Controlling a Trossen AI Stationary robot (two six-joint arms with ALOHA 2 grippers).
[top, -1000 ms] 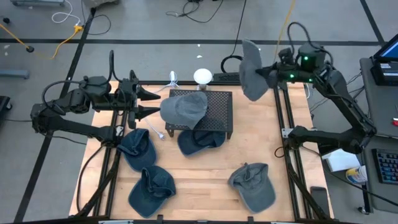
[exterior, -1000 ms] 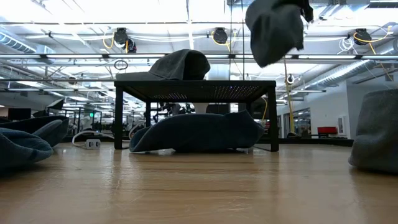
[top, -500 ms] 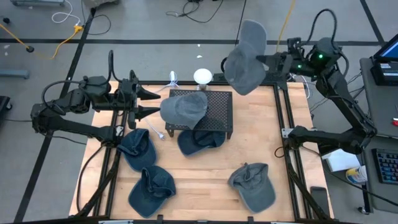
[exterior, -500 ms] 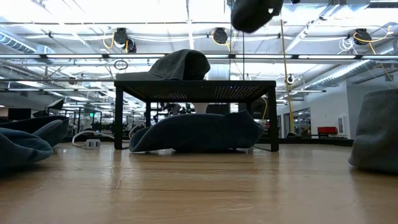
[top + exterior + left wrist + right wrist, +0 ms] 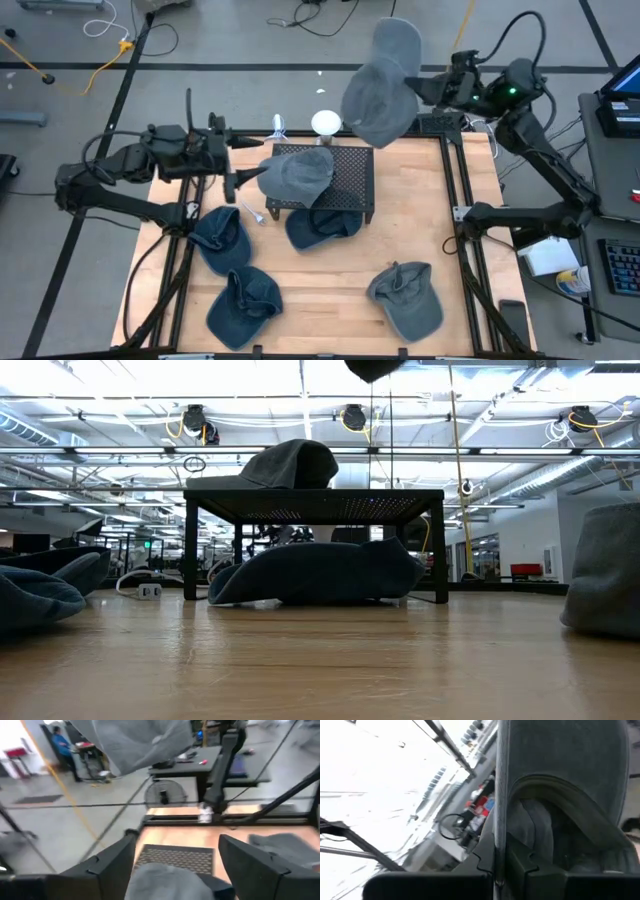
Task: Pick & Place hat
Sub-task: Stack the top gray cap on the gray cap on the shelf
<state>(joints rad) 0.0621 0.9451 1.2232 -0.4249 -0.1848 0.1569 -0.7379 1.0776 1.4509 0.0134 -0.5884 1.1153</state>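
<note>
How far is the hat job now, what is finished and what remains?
Done: one grey hat lies on the small black stand. In hand: the right gripper is shut on another grey hat, held high beyond the stand. The left gripper is open beside the stand. Left: three blue hats and a grey hat on the table.
</note>
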